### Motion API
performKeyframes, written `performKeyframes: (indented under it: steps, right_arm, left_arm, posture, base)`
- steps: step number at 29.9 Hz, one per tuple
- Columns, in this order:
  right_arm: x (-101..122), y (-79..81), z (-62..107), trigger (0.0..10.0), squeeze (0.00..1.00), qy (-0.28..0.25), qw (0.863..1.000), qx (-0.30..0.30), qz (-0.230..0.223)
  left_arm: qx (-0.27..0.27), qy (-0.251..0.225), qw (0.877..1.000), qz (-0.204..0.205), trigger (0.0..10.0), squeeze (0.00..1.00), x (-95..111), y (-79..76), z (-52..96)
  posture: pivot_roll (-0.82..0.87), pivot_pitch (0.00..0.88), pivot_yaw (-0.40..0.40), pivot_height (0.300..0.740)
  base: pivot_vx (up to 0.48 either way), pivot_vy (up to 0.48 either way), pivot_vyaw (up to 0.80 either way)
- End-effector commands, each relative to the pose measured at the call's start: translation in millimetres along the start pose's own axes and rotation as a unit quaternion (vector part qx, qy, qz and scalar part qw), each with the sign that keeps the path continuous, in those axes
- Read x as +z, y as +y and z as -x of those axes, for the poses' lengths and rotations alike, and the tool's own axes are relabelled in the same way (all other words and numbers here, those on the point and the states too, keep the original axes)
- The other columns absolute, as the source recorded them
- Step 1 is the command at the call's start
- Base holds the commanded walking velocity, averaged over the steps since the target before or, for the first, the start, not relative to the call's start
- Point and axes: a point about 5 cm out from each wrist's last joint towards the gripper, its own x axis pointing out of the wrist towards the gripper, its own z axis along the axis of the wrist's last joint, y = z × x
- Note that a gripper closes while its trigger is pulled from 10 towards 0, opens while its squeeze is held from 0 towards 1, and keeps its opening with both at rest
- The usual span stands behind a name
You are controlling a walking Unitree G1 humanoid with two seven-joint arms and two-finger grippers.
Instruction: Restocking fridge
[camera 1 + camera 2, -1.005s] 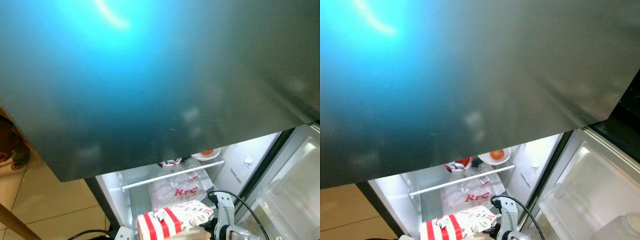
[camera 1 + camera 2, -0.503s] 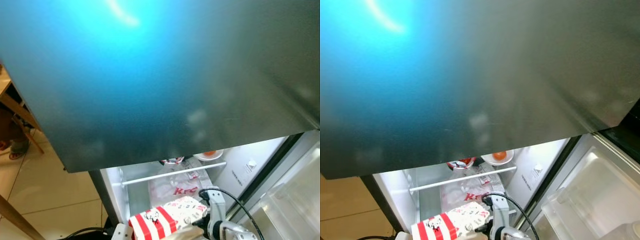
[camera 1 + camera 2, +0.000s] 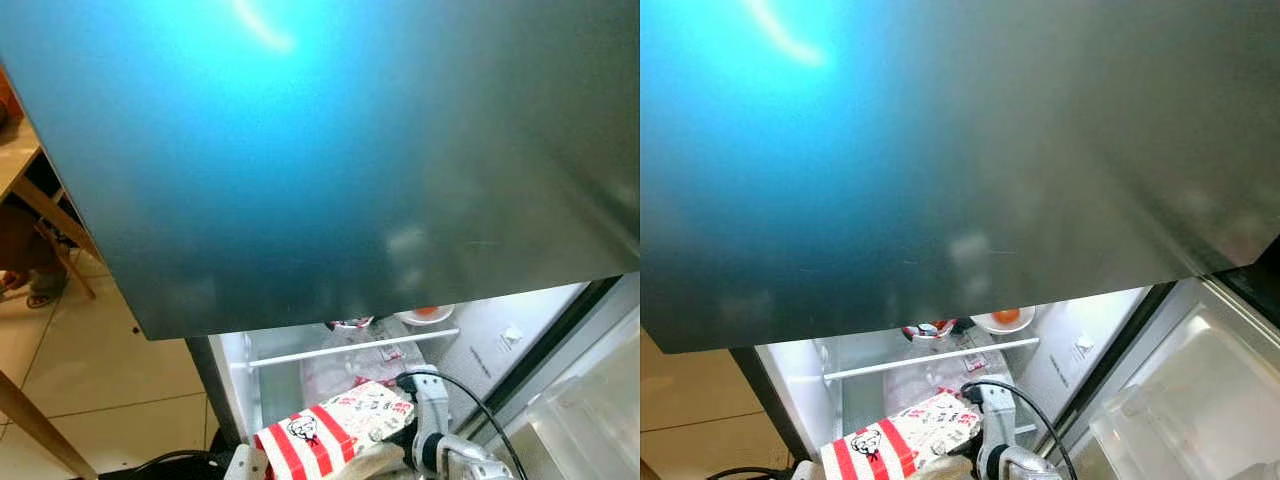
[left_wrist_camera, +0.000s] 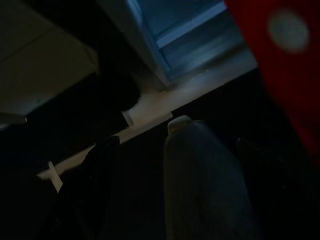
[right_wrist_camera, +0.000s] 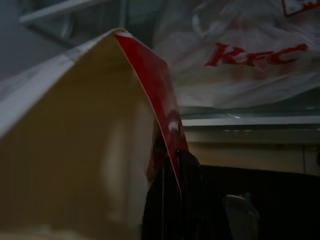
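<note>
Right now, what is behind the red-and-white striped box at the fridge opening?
Behind the striped box lies a white plastic bag with red lettering, under a white shelf rail. Above the rail sit a bowl holding something orange and a red-rimmed container. The box covers the bag's lower part.

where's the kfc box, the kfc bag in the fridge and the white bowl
KFC box (image 3: 330,430): left eye view, on its printed top face.
KFC bag (image 5: 250,60): right wrist view, on the clear plastic by the red lettering.
white bowl (image 3: 1002,324): right eye view, on its front rim.
</note>
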Motion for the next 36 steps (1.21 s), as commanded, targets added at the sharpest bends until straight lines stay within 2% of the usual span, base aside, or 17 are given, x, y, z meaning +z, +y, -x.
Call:
performKeyframes:
  steps: [1,3,6,17,21,26,30,36]
  right_arm:
    - [-10,-5.5,2.6,10.0,0.0,-0.003,1.0,-0.008,-0.025]
    - [-10,-5.5,2.6,10.0,0.0,-0.003,1.0,-0.008,-0.025]
    - [-15,-7.9,4.0,10.0,0.0,-0.001,1.0,-0.012,-0.027]
    - [-15,-7.6,4.1,10.0,0.0,-0.008,0.999,-0.007,-0.034]
    - [-8,-6.5,3.1,10.0,0.0,-0.018,0.999,-0.011,-0.038]
    - [2,-10.0,3.5,10.0,0.0,-0.032,0.998,-0.04,-0.046]
    - [29,-25.5,10.1,10.0,0.0,-0.092,0.982,-0.113,-0.12]
    - [39,-37.4,16.7,10.0,0.0,-0.106,0.973,-0.158,-0.133]
  left_arm:
    - [-0.01,0.004,1.0,-0.009,10.0,0.0,-9,0.5,3.3]
    - [-0.01,0.004,1.0,-0.009,10.0,0.0,-9,0.5,3.3]
    - [-0.016,-0.002,1.0,0.012,10.0,0.0,-8,0.2,3.6]
    - [-0.016,0.005,1.0,0.01,10.0,0.0,-10,0.3,3.7]
    - [-0.015,0.007,1.0,0.015,10.0,0.0,-11,0.1,3.8]
    - [-0.016,0.008,1.0,0.019,10.0,0.0,-11,-0.4,4.0]
    - [-0.017,0.008,1.0,0.025,10.0,0.0,-12,-1.3,4.1]
    - [-0.018,0.008,0.999,0.026,10.0,0.0,-12,-2.3,4.2]
  posture:
    - [0.06,0.044,-0.009,0.642]
    - [0.06,0.044,-0.009,0.642]
    - [0.05,0.043,0.006,0.627]
    - [0.05,0.043,0.013,0.623]
    - [0.05,0.054,-0.001,0.623]
    - [0.05,0.056,-0.004,0.623]
    - [0.05,0.061,-0.009,0.623]
    - [0.06,0.069,-0.015,0.623]
  base:
    - [0.0,0.0,0.0]
    - [0.0,0.0,0.0]
    - [0.0,0.0,0.0]
    - [0.0,0.0,0.0]
    - [0.0,0.0,0.0]
    - [0.0,0.0,0.0]
    - [0.0,0.0,0.0]
    - [0.0,0.0,0.0]
